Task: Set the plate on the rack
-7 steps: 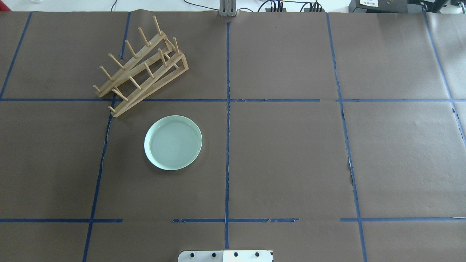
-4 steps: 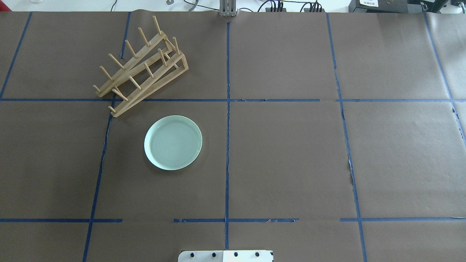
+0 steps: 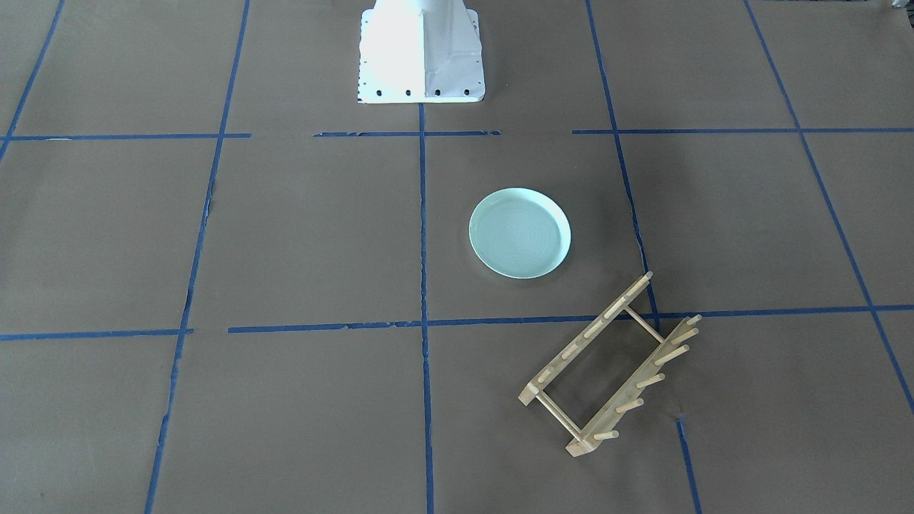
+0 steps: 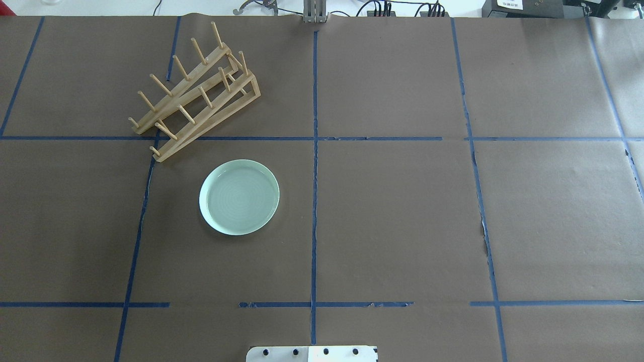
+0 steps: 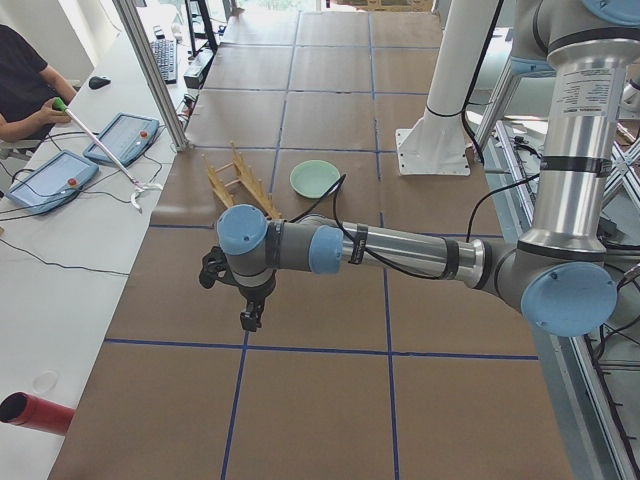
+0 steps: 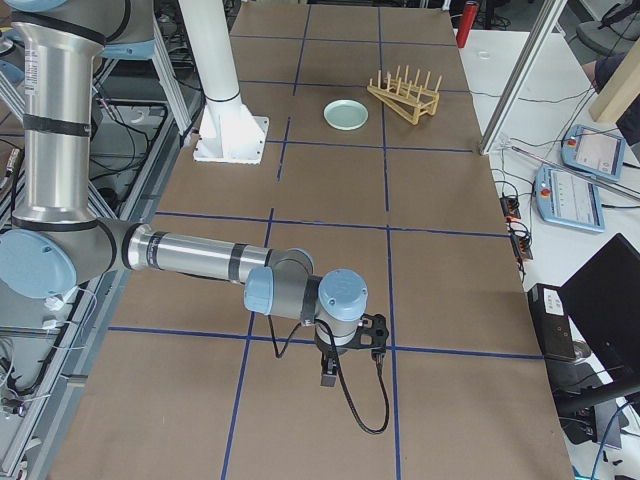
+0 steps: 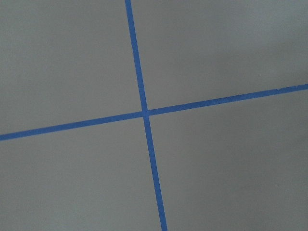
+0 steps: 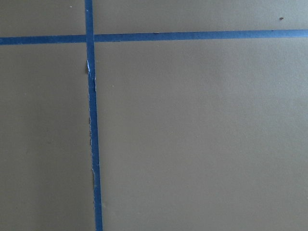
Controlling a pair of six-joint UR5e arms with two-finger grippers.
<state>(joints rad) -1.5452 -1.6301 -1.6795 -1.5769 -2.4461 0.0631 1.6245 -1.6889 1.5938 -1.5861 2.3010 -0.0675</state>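
The pale mint-green plate (image 4: 239, 197) lies flat on the brown table cover, left of the middle line; it also shows in the front view (image 3: 520, 233). The light-wood rack (image 4: 196, 95) stands just beyond it, set diagonally, with nothing between its pegs (image 3: 610, 368). Both grippers are far from them and show only in the side views. The left gripper (image 5: 250, 318) hangs over the table's left end. The right gripper (image 6: 328, 378) hangs over the right end. I cannot tell whether either is open or shut. Both wrist views show only brown cover and blue tape.
The white robot base (image 3: 420, 57) stands at the table's near-middle edge. Blue tape lines grid the cover. An operator (image 5: 25, 90) sits at a side bench with a reacher tool (image 5: 105, 150) and tablets (image 5: 120, 138). A metal post (image 5: 150, 70) stands by the table's far edge.
A small grey tool tip has come into view at the table's far edge, behind the rack. The plate and the rack have not moved.
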